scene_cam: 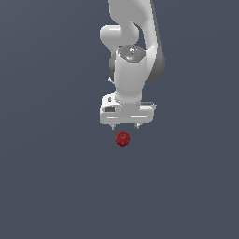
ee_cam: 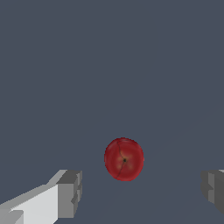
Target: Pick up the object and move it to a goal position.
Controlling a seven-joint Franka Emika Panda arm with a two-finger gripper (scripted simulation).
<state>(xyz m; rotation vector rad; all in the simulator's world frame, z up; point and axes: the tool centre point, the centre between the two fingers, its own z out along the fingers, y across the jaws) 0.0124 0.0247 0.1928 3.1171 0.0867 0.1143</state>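
Observation:
The object is a small dark red, apple-like ball [scene_cam: 123, 138] lying on the flat grey surface, just below my white gripper [scene_cam: 125, 126] in the exterior view. In the wrist view the ball [ee_cam: 124, 159] shows a dark stem spot and lies between the two grey fingertips [ee_cam: 70, 194], a little ahead of them. The jaws stand wide apart, far wider than the ball, and nothing is held. My gripper [ee_cam: 142, 188] hangs above the ball without touching it.
The plain dark grey surface [scene_cam: 56, 186] fills both views. The white arm [scene_cam: 133, 51] rises behind the gripper toward the top of the exterior view.

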